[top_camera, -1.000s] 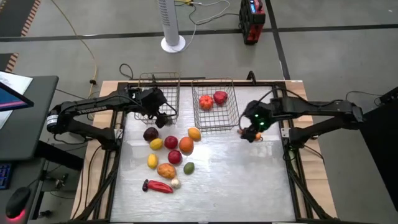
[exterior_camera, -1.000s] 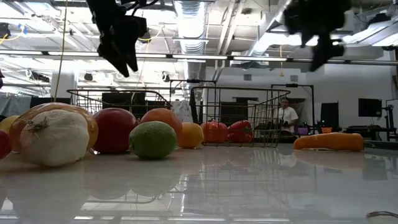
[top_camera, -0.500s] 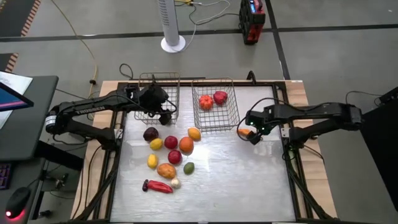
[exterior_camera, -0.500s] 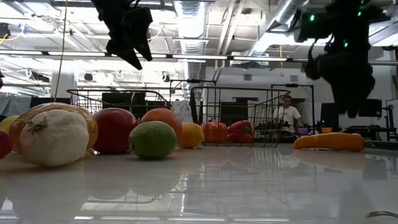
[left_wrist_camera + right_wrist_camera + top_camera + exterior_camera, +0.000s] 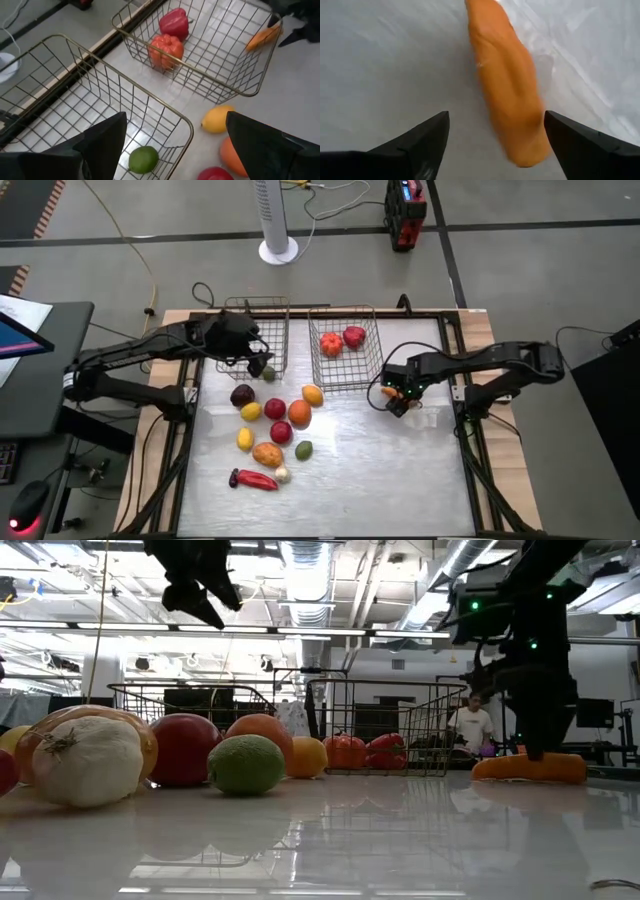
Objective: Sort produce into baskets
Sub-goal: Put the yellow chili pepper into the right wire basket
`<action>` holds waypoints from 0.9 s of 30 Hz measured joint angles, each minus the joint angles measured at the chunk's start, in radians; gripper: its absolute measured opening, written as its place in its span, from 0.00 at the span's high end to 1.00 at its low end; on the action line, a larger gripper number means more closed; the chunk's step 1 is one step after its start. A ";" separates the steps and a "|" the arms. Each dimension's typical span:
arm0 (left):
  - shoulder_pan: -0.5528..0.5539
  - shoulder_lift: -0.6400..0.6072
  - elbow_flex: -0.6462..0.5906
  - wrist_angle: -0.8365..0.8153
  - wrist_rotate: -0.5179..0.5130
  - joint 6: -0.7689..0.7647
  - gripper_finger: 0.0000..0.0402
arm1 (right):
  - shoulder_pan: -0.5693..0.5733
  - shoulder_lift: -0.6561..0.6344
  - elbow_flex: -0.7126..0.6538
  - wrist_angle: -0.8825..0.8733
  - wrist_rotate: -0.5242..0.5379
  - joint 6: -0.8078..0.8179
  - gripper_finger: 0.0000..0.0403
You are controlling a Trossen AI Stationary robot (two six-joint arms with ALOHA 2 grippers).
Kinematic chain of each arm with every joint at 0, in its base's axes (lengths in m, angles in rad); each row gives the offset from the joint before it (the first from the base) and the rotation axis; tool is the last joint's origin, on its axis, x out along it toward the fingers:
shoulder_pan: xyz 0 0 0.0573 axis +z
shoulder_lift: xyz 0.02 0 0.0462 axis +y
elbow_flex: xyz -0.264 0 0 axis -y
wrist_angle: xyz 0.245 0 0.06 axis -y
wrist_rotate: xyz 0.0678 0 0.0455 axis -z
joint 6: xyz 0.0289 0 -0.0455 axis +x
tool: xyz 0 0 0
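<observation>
The right gripper sits low over the carrot at centre right of the high view, just right of the right basket; its fingers stand wide apart on either side of the carrot, not closed on it, and the carrot lies flat on the white table. The left gripper hovers over the near end of the left basket in the upper left of the table, claw wide and empty, with a green lime lying inside that basket below it. Two red pieces rest in the far part of the right basket. The remaining produce clusters in the left middle of the table, with a red chili and white garlic nearest the lower edge. The lower right half of the tabletop is open, bounded by dark rails. Beyond the table, the low view shows a lit workshop and a person behind the baskets.
</observation>
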 joint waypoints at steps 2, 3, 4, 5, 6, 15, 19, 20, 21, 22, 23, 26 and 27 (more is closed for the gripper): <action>0.000 -0.015 0.000 -0.008 -0.001 0.000 0.18 | 0.000 0.022 0.000 -0.002 0.004 -0.015 0.19; 0.000 -0.020 0.000 -0.009 -0.003 0.000 0.18 | 0.002 0.033 0.000 0.000 0.003 -0.017 0.23; 0.000 -0.024 0.000 -0.009 -0.006 0.000 0.18 | 0.006 0.044 0.000 0.003 0.004 -0.022 0.26; 0.000 -0.026 0.000 -0.011 -0.011 0.000 0.18 | 0.009 0.053 0.000 0.008 0.003 -0.029 0.29; 0.000 -0.026 0.000 -0.013 -0.020 0.000 0.18 | 0.015 0.060 0.000 0.012 0.002 -0.035 0.33; 0.000 -0.026 0.000 -0.020 -0.031 0.000 0.18 | 0.076 0.051 0.000 0.013 -0.106 0.000 0.58; 0.000 -0.026 0.000 -0.020 -0.053 0.000 0.18 | 0.135 -0.006 0.011 0.027 -0.169 0.046 0.58; 0.000 -0.025 0.000 -0.017 -0.060 0.000 0.18 | 0.149 -0.022 0.021 0.041 -0.183 0.049 0.56; 0.000 -0.022 0.000 -0.011 -0.069 0.000 0.18 | 0.160 -0.039 0.034 0.067 -0.200 0.049 0.54; 0.000 -0.019 0.000 -0.004 -0.076 0.000 0.18 | 0.169 -0.055 0.049 0.104 -0.217 0.049 0.52; 0.000 -0.015 0.000 0.002 -0.080 0.000 0.18 | 0.178 -0.070 0.064 0.149 -0.233 0.046 0.51; 0.000 -0.008 0.000 0.024 -0.083 0.012 0.18 | 0.188 -0.112 0.110 0.292 -0.232 0.053 0.50; 0.000 -0.008 0.000 0.029 -0.083 0.015 0.18 | 0.184 -0.121 0.127 0.338 -0.216 0.058 0.50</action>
